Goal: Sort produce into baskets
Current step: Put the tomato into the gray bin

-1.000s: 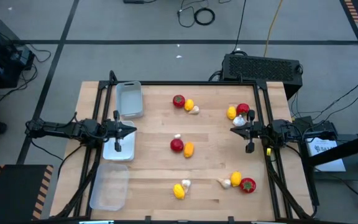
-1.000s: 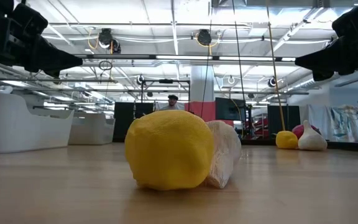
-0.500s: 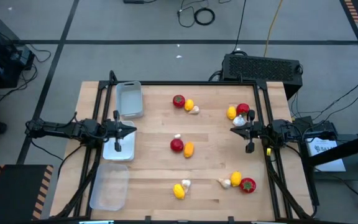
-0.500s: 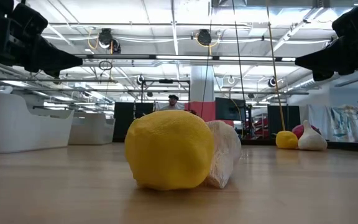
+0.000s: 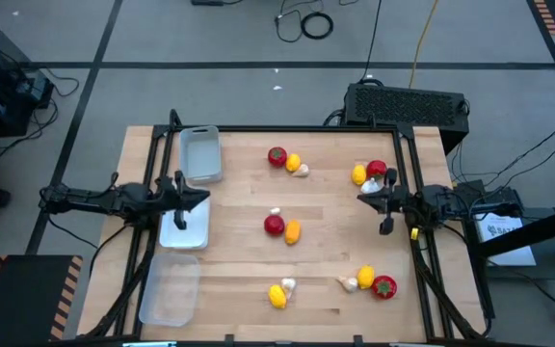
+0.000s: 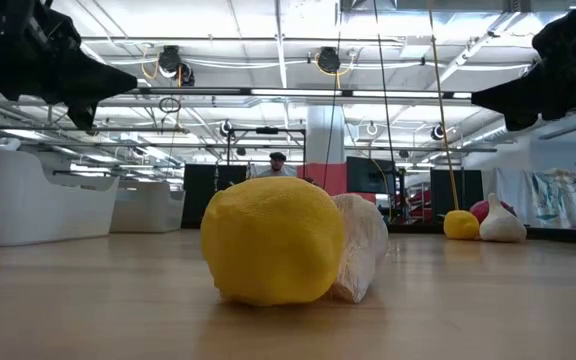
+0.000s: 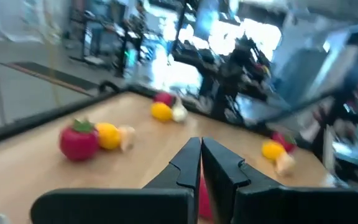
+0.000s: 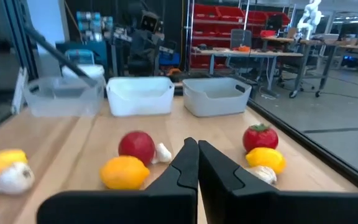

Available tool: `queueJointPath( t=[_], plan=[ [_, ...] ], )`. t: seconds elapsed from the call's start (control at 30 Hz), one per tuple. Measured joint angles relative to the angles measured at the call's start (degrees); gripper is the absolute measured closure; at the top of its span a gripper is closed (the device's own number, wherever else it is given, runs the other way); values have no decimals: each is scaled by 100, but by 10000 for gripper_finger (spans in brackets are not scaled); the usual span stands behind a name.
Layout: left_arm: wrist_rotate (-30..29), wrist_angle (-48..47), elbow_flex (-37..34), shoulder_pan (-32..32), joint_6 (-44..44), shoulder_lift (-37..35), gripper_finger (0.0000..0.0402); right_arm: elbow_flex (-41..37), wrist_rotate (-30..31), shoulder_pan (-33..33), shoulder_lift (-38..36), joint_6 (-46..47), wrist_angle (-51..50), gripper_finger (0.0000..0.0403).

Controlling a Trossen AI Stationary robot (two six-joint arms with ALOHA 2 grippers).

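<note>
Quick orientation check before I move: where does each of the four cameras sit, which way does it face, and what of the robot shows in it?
High: overhead, straight down; both arms, three trays, produce groups.
Low: table height, facing the room; yellow piece up close, arms overhead.
Left wrist: past the shut left gripper, across the table.
Right wrist: past the shut right gripper, toward the trays.
Shared: high and right wrist both show the centre red piece.
</note>
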Motion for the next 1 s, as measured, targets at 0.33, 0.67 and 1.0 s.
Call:
queueJointPath(
  t=[0.33,0.67,1.0],
  plan=[
    [-1657,321,0,4,209,7,379,-1,24,0,2,321,105,403],
    [-1410,289,600,5,1279,248,370,2,73,0,658,216,1840,403],
    [-1683,-997,2300,6,2441,1980,286,803,79,0,2207,136,2244,403]
  ],
)
